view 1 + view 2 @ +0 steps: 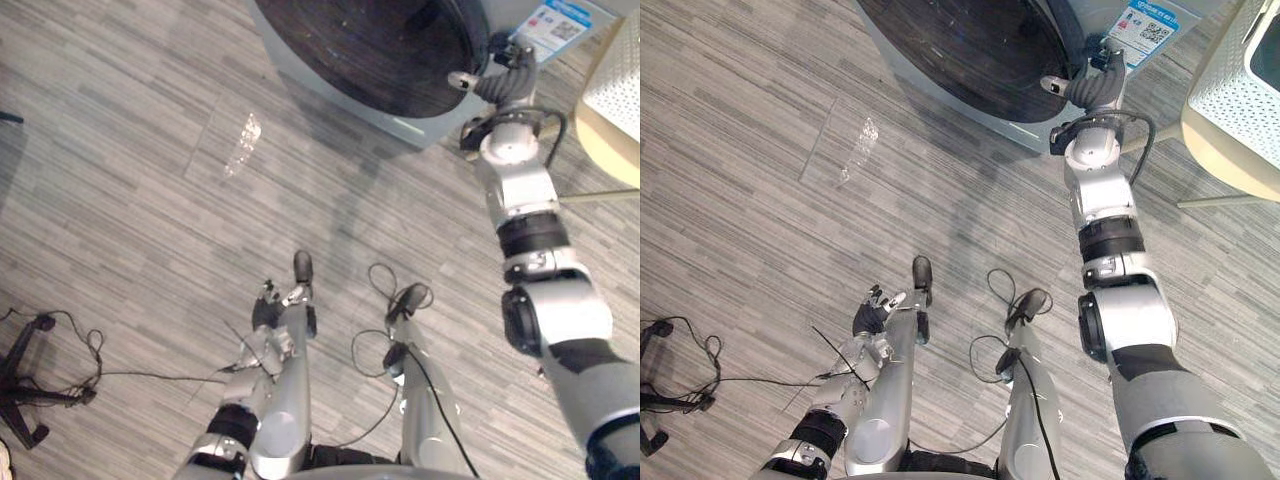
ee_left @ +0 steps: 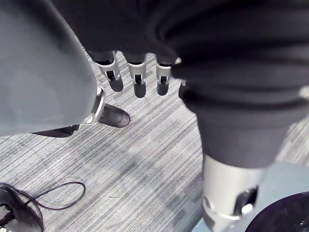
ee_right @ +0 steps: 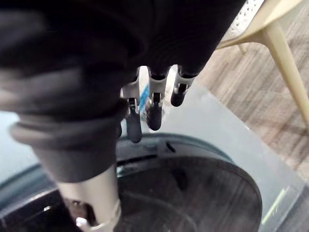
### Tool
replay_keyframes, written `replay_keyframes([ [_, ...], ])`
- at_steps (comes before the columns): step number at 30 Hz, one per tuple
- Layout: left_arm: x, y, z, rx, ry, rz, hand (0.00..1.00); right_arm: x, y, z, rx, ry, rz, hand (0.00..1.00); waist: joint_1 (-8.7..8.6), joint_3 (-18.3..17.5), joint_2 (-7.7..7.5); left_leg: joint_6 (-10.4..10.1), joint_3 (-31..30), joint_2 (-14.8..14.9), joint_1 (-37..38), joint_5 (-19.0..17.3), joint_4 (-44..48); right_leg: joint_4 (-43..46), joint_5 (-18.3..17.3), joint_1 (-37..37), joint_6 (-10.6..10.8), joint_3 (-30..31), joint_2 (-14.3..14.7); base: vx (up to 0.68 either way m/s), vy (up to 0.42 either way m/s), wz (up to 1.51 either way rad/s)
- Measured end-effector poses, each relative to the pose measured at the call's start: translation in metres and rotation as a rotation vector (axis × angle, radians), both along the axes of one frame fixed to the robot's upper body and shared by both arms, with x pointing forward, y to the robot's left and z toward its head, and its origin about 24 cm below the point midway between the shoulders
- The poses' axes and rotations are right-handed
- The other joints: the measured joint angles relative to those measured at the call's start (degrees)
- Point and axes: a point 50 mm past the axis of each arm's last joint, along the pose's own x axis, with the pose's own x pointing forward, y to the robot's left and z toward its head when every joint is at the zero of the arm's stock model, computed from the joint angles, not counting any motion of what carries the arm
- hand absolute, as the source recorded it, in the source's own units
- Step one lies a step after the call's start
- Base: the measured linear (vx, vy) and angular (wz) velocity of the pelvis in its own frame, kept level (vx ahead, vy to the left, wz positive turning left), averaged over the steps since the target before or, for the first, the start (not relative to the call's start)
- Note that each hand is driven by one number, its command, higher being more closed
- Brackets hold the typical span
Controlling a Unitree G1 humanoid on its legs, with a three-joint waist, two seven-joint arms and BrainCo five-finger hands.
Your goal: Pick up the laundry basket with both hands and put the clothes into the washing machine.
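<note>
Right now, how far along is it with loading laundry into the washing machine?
Nothing looks done: neither hand holds a basket or clothes. In hand: the right hand, fingers relaxed, reaches the dark round front of the washing machine. The left hand hangs open, low. Left: fetching the basket and loading the clothes.

**Silver arms, dark-covered hands**

2 silver-grey arms: the right arm point(image 1: 1110, 215) has black bands between rounded shells. Right hand point(image 1: 1092, 88) and left hand point(image 1: 872, 316) wear dark ribbed covers; silver fingers point(image 2: 138, 77) end in dark tips.
</note>
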Motion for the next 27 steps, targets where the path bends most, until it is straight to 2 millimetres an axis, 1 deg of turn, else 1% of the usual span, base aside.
replay_keyframes([
  [1, 0.0, 0.0, 0.001, -0.003, -0.004, -0.005, 0.0, 0.002, -0.003, 0.003, -0.004, 0.021, 0.002, 0.0, 0.29, 0.0, 0.0, -0.08, -0.28, 0.04, -0.19, 0.17, -0.14, -0.22, 0.05, 0.01, -0.05, -0.31, 0.15, 0.01, -0.024, 0.13],
  [2, 0.001, -0.001, 0.002, -0.009, -0.016, -0.019, 0.0, 0.003, -0.013, 0.005, -0.021, 0.061, 0.014, 0.0, 0.84, 0.0, 0.01, -0.22, -0.92, 0.13, -0.57, 0.37, -0.2, -0.33, 0.04, 0.02, -0.05, -0.89, 0.43, 0.01, -0.022, 0.15],
  [3, 0.002, -0.003, 0.003, -0.016, -0.029, -0.038, 0.0, 0.003, -0.02, 0.008, -0.036, 0.091, 0.049, 0.0, 1.3, 0.01, 0.02, -0.28, -1.38, 0.1, -0.83, 0.73, -0.57, -0.51, 0.04, 0.03, -0.05, -1.34, 0.57, 0.01, -0.018, 0.2],
  [4, 0.002, -0.004, 0.004, -0.022, -0.037, -0.059, 0.0, 0.002, -0.024, 0.012, -0.035, 0.113, 0.115, 0.0, 1.61, 0.03, 0.05, -0.33, -1.68, -0.08, -0.84, 1.26, -1.32, -0.68, 0.05, 0.03, -0.06, -1.76, 0.57, 0.01, -0.007, 0.16],
  [5, 0.002, -0.005, 0.004, -0.025, -0.041, -0.07, 0.0, 0.001, -0.027, 0.015, -0.04, 0.12, 0.141, 0.0, 1.91, 0.09, 0.16, -0.36, -1.8, -0.11, -0.84, 1.4, -1.54, -0.72, 0.05, 0.03, -0.06, -1.92, 0.58, 0.0, -0.002, 0.11],
  [6, 0.003, -0.007, 0.006, -0.03, -0.054, -0.093, 0.0, 0.0, -0.032, 0.019, -0.068, 0.147, 0.185, 0.0, 2.59, 0.18, 0.33, -0.48, -2.01, -0.06, -0.84, 1.56, -1.74, -0.85, 0.05, 0.13, -0.06, -2.17, 0.73, 0.0, -0.002, 0.08],
  [9, 0.002, -0.011, 0.007, -0.034, -0.071, -0.148, 0.0, -0.003, -0.04, 0.021, -0.095, 0.191, 0.268, 0.0, 2.86, 0.19, 0.37, -0.7, -2.82, -0.11, -0.81, 2.4, -2.91, -1.16, 0.03, 0.43, -0.07, -3.05, 1.03, 0.01, -0.004, 0.12],
  [10, 0.002, -0.013, 0.007, -0.032, -0.076, -0.179, 0.0, -0.005, -0.044, 0.024, -0.092, 0.197, 0.302, 0.0, 2.99, 0.28, 0.54, -0.78, -3.04, -0.15, -0.69, 2.98, -3.8, -1.26, 0.02, 0.39, -0.08, -3.43, 1.1, 0.01, -0.003, 0.11],
  [15, 0.001, -0.017, 0.007, -0.018, -0.085, -0.236, 0.0, -0.006, -0.041, 0.023, -0.105, 0.225, 0.375, 0.0, 3.26, 0.34, 0.78, -0.95, -3.01, 0.05, 0.0, 3.27, -4.22, -1.42, 0.01, 0.83, -0.09, -3.49, 1.36, 0.0, -0.001, 0.01],
  [18, 0.0, -0.022, 0.006, -0.009, -0.084, -0.269, 0.0, -0.007, -0.033, 0.021, -0.105, 0.221, 0.453, 0.0, 4.01, 0.36, 0.92, -1.04, -2.12, 0.02, 1.4, 3.44, -5.21, -1.48, 0.01, 1.2, -0.09, -3.04, 1.18, 0.01, 0.008, -0.06],
  [19, 0.0, -0.022, 0.006, -0.009, -0.084, -0.269, 0.0, -0.007, -0.03, 0.02, -0.106, 0.218, 0.468, 0.0, 4.01, 0.36, 0.92, -1.04, -2.06, 0.04, 1.56, 3.44, -5.25, -1.47, 0.0, 1.26, -0.1, -2.98, 1.18, 0.02, 0.007, -0.05],
  [21, 0.0, -0.022, 0.006, -0.009, -0.083, -0.27, 0.0, -0.008, -0.023, 0.007, -0.104, 0.223, 0.516, 0.0, 3.88, 0.35, 0.93, -1.04, -2.03, 0.01, 2.14, 3.44, -5.42, -1.64, -0.03, 1.88, -0.11, -3.0, 1.19, 0.02, 0.005, 0.02],
  [22, -0.001, -0.024, 0.006, -0.009, -0.082, -0.273, 0.0, -0.008, -0.022, -0.008, -0.093, 0.241, 0.541, 0.0, 3.93, 0.34, 0.94, -1.05, -2.0, -0.07, 2.68, 3.43, -5.6, -1.76, -0.08, 2.42, -0.09, -3.0, 1.13, 0.04, 0.014, 0.05],
  [24, 0.0, -0.026, 0.007, -0.011, -0.087, -0.279, 0.0, -0.01, -0.02, -0.024, -0.062, 0.246, 0.57, 0.0, 3.87, 0.34, 0.96, -1.07, -1.93, -0.12, 3.01, 3.41, -5.66, -1.75, -0.17, 2.64, -0.09, -2.97, 1.08, 0.02, 0.008, 0.02],
  [26, 0.004, -0.029, 0.021, -0.017, -0.153, -0.276, 0.0, -0.016, -0.009, -0.073, 0.092, 0.273, 0.652, 0.0, 3.81, 0.32, 0.97, -1.09, -1.83, -0.16, 3.48, 3.39, -5.7, -1.63, -0.34, 2.97, -0.17, -2.9, 1.01, 0.0, 0.0, 0.0],
  [27, 0.006, -0.028, 0.027, -0.02, -0.175, -0.266, 0.0, -0.017, -0.006, -0.085, 0.114, 0.294, 0.664, 0.0, 3.77, 0.32, 0.97, -1.09, -1.77, -0.15, 3.51, 3.38, -5.7, -1.59, -0.34, 2.95, -0.18, -2.88, 1.0, 0.01, 0.01, -0.04],
])
